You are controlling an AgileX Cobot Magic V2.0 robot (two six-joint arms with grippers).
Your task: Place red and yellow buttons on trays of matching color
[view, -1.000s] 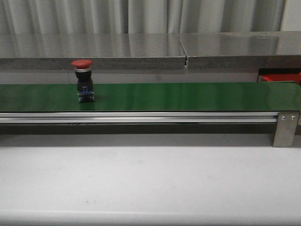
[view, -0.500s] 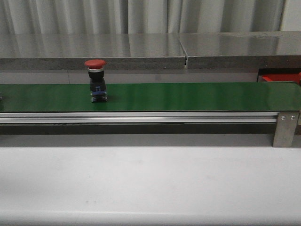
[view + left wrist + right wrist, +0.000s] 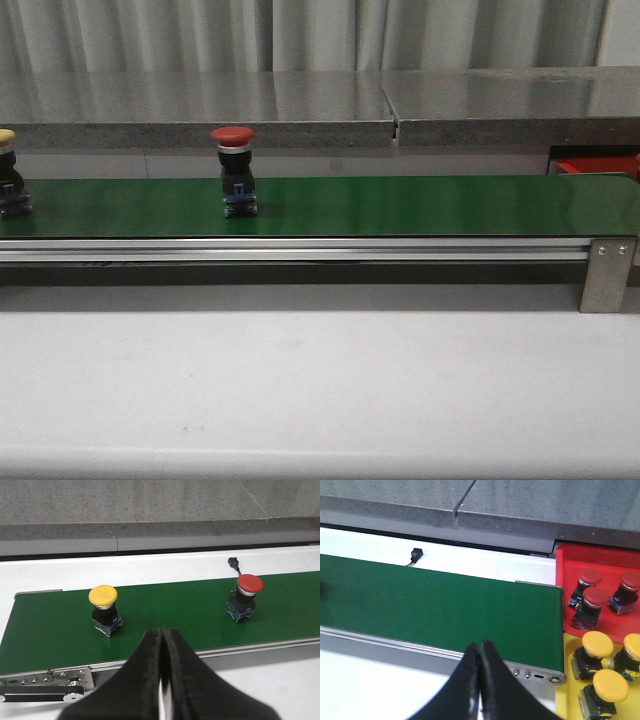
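A red button (image 3: pixel 233 171) stands upright on the green belt (image 3: pixel 400 205), left of the middle. A yellow button (image 3: pixel 10 186) stands on the belt at the far left edge. The left pincer (image 3: pixel 161 645) is clenched and holds nothing. The right pincer (image 3: pixel 479 660) is clenched too, empty. By the belt's right end, the red tray (image 3: pixel 600 562) holds red buttons and the yellow tray (image 3: pixel 570 680) holds yellow ones.

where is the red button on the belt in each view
Front view: red button stands upright on the green belt, left of centre.
Left wrist view: it is at right; a yellow button shares the belt.
Right wrist view: not in it.
Shared landmark: the green belt.
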